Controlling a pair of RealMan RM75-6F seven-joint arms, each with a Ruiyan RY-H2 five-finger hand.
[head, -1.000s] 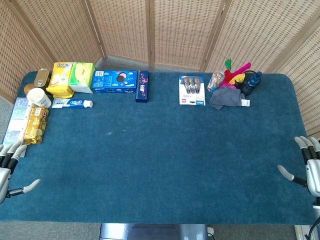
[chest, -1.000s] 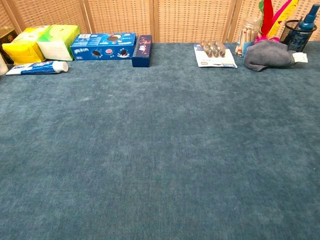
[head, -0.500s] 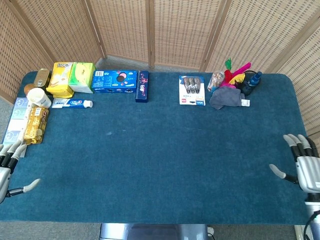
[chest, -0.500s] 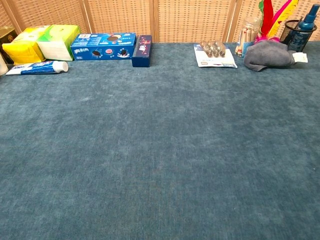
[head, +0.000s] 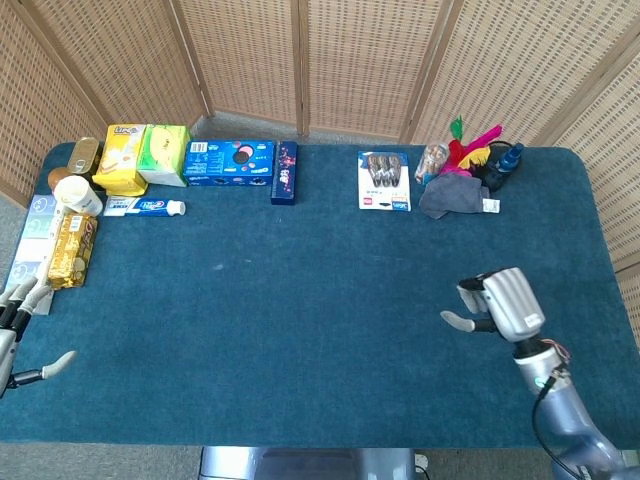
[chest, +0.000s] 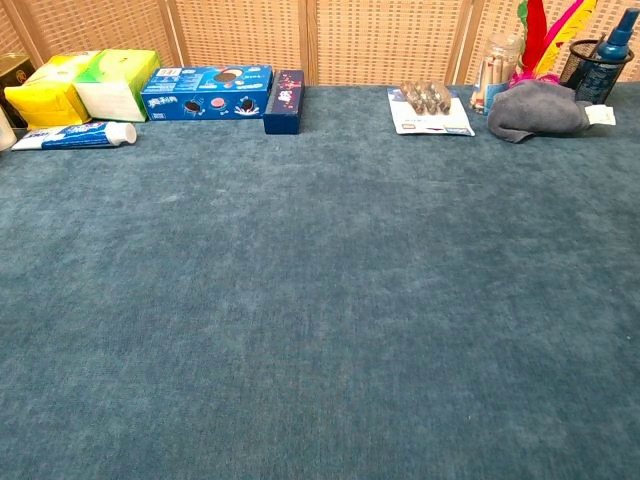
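moved: right hand (head: 497, 305) has come in from the right table edge and now hangs over the blue table (head: 300, 340), well inside it; left hand (head: 15, 335) barely shifted at the left edge
right hand state: holds nothing; thumb sticks out sideways, fingers bent forward and down, apart from the thumb; seen from the back, so the palm side is hidden
left hand state: empty, fingers spread, thumb out, partly cut off by the frame edge
chest view: neither hand shows
nearest to right hand: grey plush toy, at the far right of the back row, well apart from the hand, touching the black mesh cup (head: 497, 172)
nearest to left hand: gold packet (head: 71, 250), lying flat near the left table edge, just ahead of the fingers, not touched
plush toy handling: judged soft, light and plump; will keep its rounded shape; grip the rounded body rather than a flat edge; white tag on its right side is too small to grip
packet handling: judged light, with crinkly and probably slippery wrap; contents may crush; take it across the long sides
other: blister pack (head: 384, 180) left of the plush toy; toothpaste (head: 143, 207) and cookie box (head: 228, 162) at back left
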